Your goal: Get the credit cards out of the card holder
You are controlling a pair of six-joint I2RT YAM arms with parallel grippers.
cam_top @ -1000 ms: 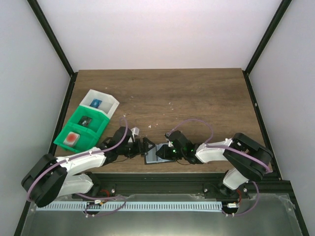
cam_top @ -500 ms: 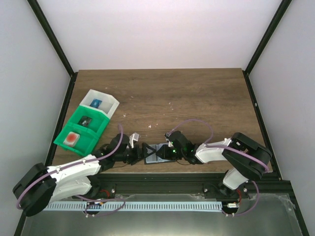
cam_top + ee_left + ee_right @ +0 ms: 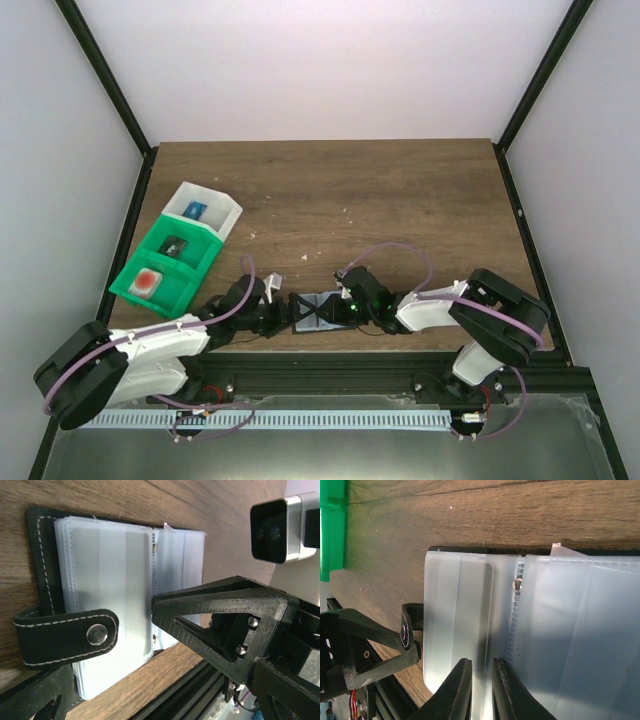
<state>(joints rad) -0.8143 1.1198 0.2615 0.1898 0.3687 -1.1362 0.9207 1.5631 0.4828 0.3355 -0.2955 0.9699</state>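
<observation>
Card holder (image 3: 318, 310) lying open on the wooden bench (image 3: 400, 200), close to its near edge, between two robot arms. Its clear plastic sleeves face up, and its black snap strap (image 3: 65, 636) curls up beside one page. The left hand (image 3: 288, 312) stands with its fingers spread wide at the strap end. The right hand (image 3: 481, 665) has its fingers drawn almost together over the same page's edge; whether they pinch the plastic cannot be told. Green (image 3: 165, 262) and white (image 3: 205, 210) bins sit well apart on the left.
</observation>
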